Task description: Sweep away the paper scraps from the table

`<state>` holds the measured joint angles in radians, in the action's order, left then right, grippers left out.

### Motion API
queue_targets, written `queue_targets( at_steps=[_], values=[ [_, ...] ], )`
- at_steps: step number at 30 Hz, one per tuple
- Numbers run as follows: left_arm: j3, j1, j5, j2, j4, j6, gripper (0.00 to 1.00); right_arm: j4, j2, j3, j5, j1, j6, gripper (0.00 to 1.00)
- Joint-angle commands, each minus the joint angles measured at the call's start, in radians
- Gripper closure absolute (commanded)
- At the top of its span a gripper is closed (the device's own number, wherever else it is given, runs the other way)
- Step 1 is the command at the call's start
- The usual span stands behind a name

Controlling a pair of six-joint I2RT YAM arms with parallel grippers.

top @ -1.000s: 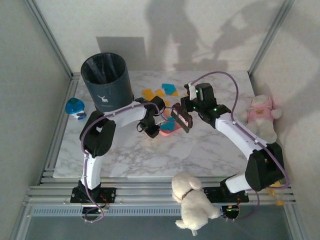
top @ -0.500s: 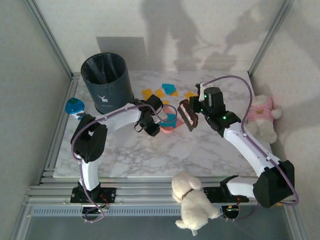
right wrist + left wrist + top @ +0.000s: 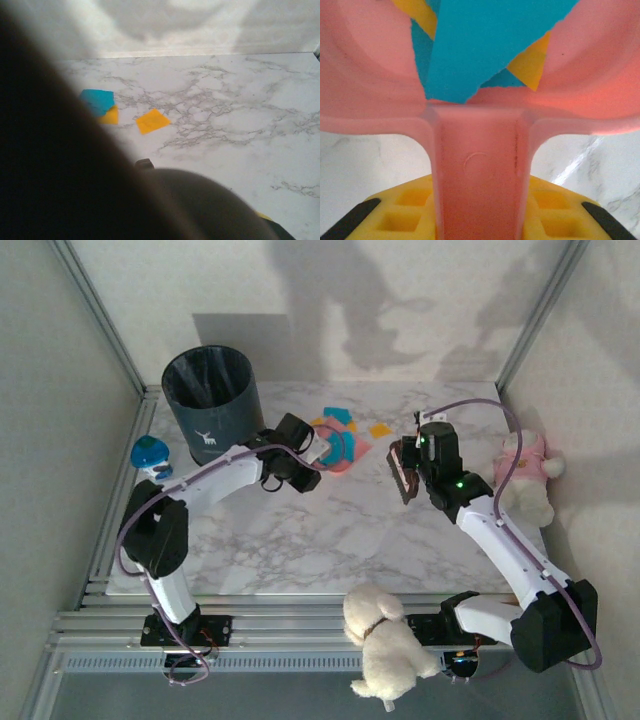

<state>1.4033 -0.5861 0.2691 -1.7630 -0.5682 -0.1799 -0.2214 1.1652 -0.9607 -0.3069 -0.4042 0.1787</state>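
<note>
Paper scraps [image 3: 470,45] in dustpan [image 3: 480,165], left arm [image 3: 215,480] outstretched

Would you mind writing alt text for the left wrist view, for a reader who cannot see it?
Close up, the handle of a pink dustpan is gripped between the yellow pads of the left tool. Teal and orange paper scraps lie in the pan ahead, and the white marbled table shows below on both sides.
</note>
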Motion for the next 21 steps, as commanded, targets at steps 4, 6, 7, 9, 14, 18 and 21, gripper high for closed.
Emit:
queue_targets(
  at_steps=[4, 6, 7, 9, 14, 18, 21],
  values=[
    [-0.007, 0.03, 0.099, 0.129, 0.161, 0.1, 1.0, 0.011, -0.015, 0.008, -0.01, 0.007, -0.009, 1.0],
    [-0.007, 0.041, 0.103, 0.162, 0.185, 0.118, 1.0, 0.006, -0.011, 0.007, -0.008, 0.01, -0.01, 1.0],
    [-0.002, 0.048, 0.102, 0.176, 0.19, 0.127, 1.0, 0.005, -0.008, 0.007, -0.004, 0.009, -0.009, 1.0],
    [0.01, 0.067, 0.091, 0.194, 0.192, 0.156, 1.0, 0.005, -0.008, 0.007, 0.003, 0.009, -0.007, 1.0],
    [0.023, 0.137, 0.129, 0.23, 0.21, 0.209, 1.0, 0.004, -0.003, 0.006, 0.008, 0.01, -0.008, 1.0],
    [0.026, 0.191, 0.173, 0.251, 0.24, 0.249, 1.0, 0.002, 0.0, 0.005, 0.011, 0.011, -0.007, 1.0],
    [0.028, 0.236, 0.204, 0.256, 0.271, 0.303, 1.0, 0.001, 0.003, 0.005, 0.012, 0.011, -0.005, 1.0]
  ],
)
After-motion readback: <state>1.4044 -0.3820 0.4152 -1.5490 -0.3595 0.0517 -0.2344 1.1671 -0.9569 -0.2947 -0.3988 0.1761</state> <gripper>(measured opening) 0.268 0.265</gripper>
